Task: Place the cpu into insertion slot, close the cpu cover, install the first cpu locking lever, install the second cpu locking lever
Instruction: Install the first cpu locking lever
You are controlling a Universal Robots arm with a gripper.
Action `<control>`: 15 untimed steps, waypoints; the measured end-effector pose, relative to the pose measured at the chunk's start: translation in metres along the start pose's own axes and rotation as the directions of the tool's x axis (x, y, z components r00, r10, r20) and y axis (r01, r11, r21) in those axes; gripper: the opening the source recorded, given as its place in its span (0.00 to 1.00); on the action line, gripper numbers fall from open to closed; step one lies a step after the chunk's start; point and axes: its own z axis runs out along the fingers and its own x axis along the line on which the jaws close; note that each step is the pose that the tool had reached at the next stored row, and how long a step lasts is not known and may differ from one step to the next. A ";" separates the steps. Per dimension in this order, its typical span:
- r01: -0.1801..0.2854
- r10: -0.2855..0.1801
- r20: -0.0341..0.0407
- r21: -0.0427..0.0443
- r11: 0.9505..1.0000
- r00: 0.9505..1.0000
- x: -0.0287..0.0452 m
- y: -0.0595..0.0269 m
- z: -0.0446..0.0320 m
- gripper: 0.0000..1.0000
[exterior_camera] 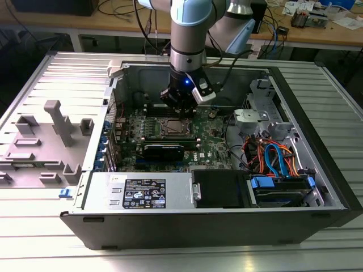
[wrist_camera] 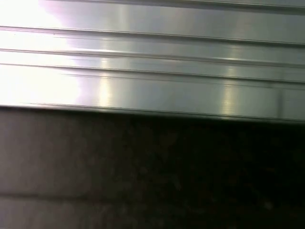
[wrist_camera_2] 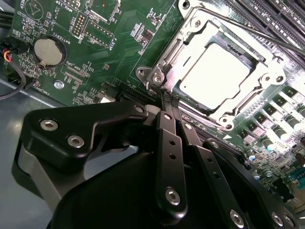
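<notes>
The cpu (wrist_camera_2: 217, 71) lies flat in the insertion slot (exterior_camera: 173, 128) on the green board, its pale metal top showing through the window of the cpu cover (wrist_camera_2: 196, 28). The cover lies down over it. A thin metal lever rod (wrist_camera_2: 267, 36) runs along the socket's far side. My gripper (wrist_camera_2: 167, 101) is shut, with its black fingertips (wrist_camera_2: 164, 98) pressed together at the socket's corner by a screw post. I cannot tell whether they touch a lever there. In the exterior view the gripper (exterior_camera: 180, 107) hangs just behind the socket inside the open case.
A coin battery (wrist_camera_2: 47, 51) and black memory slots (wrist_camera_2: 286, 19) flank the socket. In the exterior view the case holds a power supply (exterior_camera: 144, 191) at the front and a cable bundle (exterior_camera: 272, 156) on the right. Grey fixtures (exterior_camera: 57, 122) stand on the ribbed table (wrist_camera: 152, 71).
</notes>
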 end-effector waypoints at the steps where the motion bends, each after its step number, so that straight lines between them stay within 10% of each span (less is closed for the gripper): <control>1: 0.000 0.000 0.000 0.001 1.000 1.000 0.0000 -0.0001 0.0003 0.11; 15: 0.000 0.000 0.000 0.000 1.000 1.000 -0.0001 0.0008 -0.0022 0.11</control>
